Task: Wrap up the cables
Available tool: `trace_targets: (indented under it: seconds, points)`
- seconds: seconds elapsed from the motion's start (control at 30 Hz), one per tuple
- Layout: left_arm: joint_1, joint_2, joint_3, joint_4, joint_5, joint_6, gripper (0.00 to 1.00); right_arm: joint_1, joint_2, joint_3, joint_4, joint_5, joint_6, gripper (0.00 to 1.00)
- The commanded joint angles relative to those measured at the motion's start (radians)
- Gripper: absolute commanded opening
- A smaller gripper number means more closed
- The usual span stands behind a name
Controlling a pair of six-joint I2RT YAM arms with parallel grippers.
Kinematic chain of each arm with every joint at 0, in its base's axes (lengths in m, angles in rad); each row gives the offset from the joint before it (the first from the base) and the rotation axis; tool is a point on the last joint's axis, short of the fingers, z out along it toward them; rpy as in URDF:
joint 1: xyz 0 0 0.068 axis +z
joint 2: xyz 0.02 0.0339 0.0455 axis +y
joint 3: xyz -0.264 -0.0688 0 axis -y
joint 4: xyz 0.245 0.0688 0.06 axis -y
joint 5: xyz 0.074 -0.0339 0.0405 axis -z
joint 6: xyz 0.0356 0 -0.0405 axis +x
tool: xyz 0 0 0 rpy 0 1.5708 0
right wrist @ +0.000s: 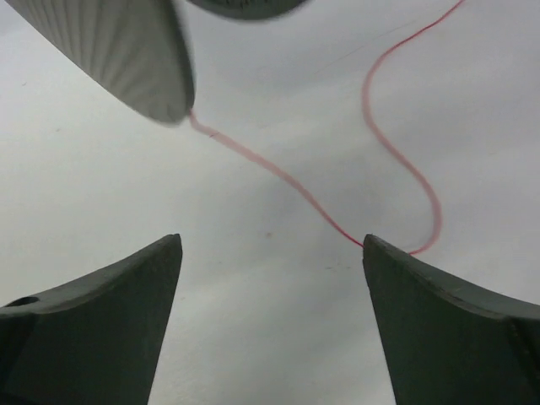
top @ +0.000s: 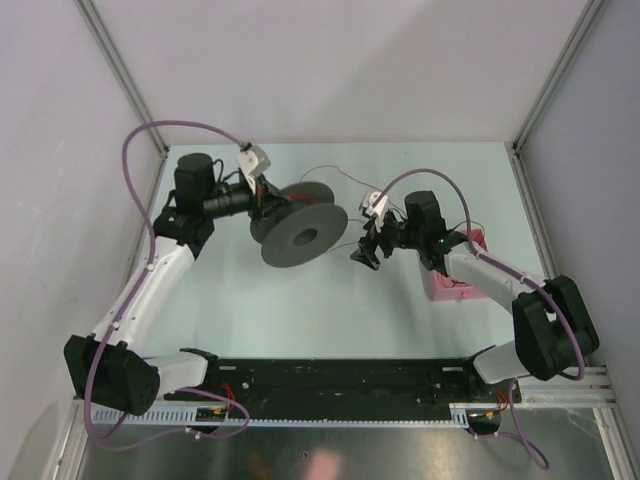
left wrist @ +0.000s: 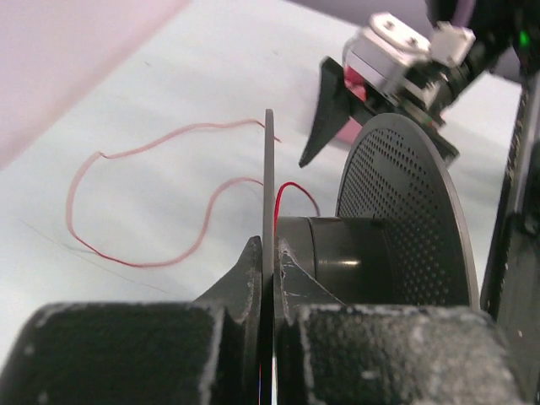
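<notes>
My left gripper [left wrist: 270,268] was clamped on one thin flange of the black spool [top: 285,245], holding it on its edge off the table [top: 300,320]. My right gripper [right wrist: 270,245] hung just beside the spool with its fingers wide apart and nothing between them but a run of cable. The cables [right wrist: 287,180] lay loose on the table: one red strand ran from under the spool's rim across the gap to the tip of my right finger, and more curled in slack loops beyond the far flange. The strand was so fine that I judged my fingers could close beside it or press it flat against the table without catching it. A pull at a bad angle could also drag the wire over the flange's edge instead of onto the hub. My hold on that thin flange looked narrow too, so a tug might swing the spool in my grip. The near flange crowded my right gripper, leaving little room to turn. A pink open box sat by my right forearm, with red wire in it.
</notes>
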Motion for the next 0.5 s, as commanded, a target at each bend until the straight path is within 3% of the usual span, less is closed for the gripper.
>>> trace_targets:
  seconds: [0.0, 0.27, 0.47]
  points:
    - [0.047, -0.014, 0.169, 0.081, -0.021, -0.185, 0.0, -0.006, -0.062, 0.036, 0.122, 0.132, 0.058, 0.97]
    - [0.054, 0.004, 0.37, 0.081, -0.137, -0.379, 0.0, -0.063, -0.003, 0.037, 0.24, 0.073, -0.099, 0.99]
    - [0.058, -0.004, 0.463, 0.081, -0.164, -0.461, 0.0, -0.031, 0.098, 0.038, 0.399, -0.01, -0.224, 0.99]
